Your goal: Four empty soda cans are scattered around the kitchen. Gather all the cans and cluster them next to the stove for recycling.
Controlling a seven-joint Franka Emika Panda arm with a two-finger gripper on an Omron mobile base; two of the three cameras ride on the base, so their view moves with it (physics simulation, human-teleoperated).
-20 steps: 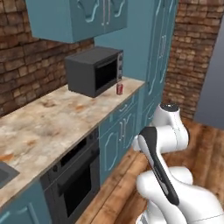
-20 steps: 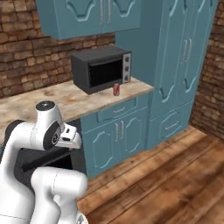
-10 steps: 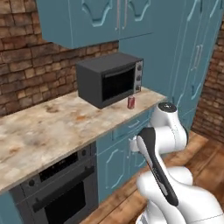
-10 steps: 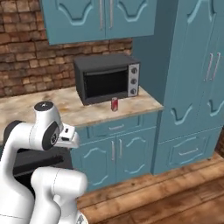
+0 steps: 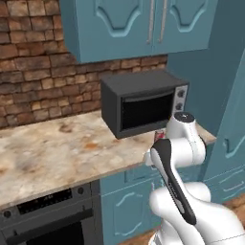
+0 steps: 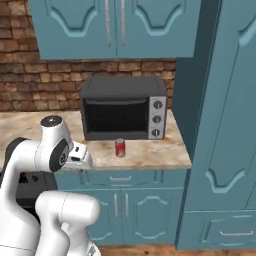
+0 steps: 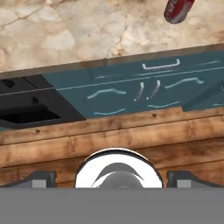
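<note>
A red soda can (image 6: 120, 147) stands near the surface's (image 6: 150, 155) front edge, before the microwave (image 6: 122, 114). The end effector (image 7: 111, 178), fingers spread wide and empty, should probably descend squarely around the can.

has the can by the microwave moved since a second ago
No. The can stands on the counter just in front of the microwave, as before. Only the base drove, so the whole view shifted.

A soda can (image 6: 120, 147) was left upright just before the microwave (image 6: 123, 113), which walled off the space behind; bare countertop (image 6: 145, 156) was seen around the can's other sides.
</note>
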